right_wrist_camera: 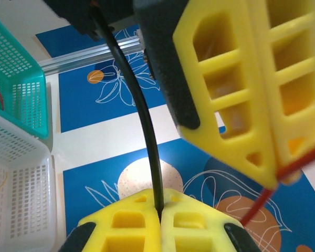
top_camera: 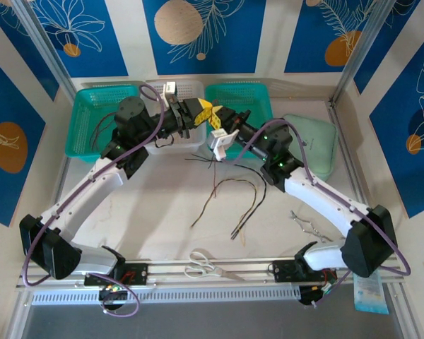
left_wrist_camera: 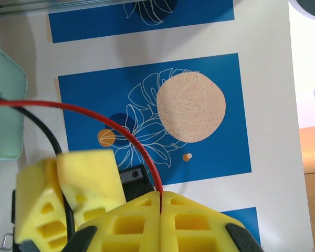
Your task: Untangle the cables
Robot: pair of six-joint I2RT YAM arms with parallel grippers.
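Blue leaf-print walls ring a white table, and both arms stretch in to meet at the back, over the white basket between two teal baskets. The left gripper is clamped tight on the red cable, which arcs away leftward. Just beside it, the right gripper is pinched hard on the black cable, held up off the table. Loose cables sprawl mid-table, and scissors lie at the near edge.
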